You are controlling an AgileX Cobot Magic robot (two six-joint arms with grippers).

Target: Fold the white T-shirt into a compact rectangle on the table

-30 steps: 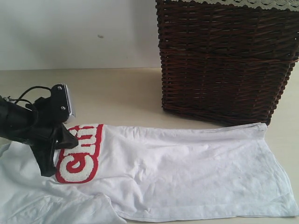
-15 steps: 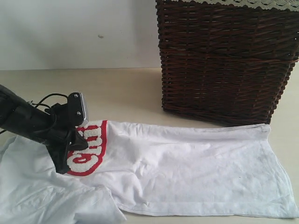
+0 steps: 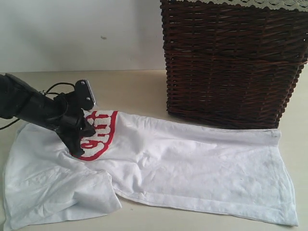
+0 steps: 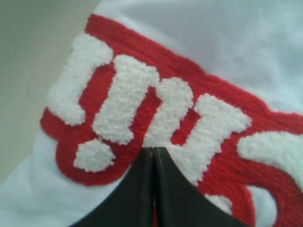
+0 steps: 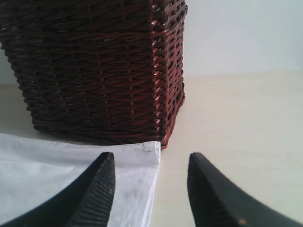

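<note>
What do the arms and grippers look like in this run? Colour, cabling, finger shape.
Left arm: matte black, a thin black cable looping by the wrist, a grey screwed block on top. Left fingers: plain black wedges. Right fingers: black, tapered, smooth inner faces.

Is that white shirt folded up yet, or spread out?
Mostly spread: the white T-shirt lies long across the table, only one end rumpled where the left gripper presses on it.
</note>
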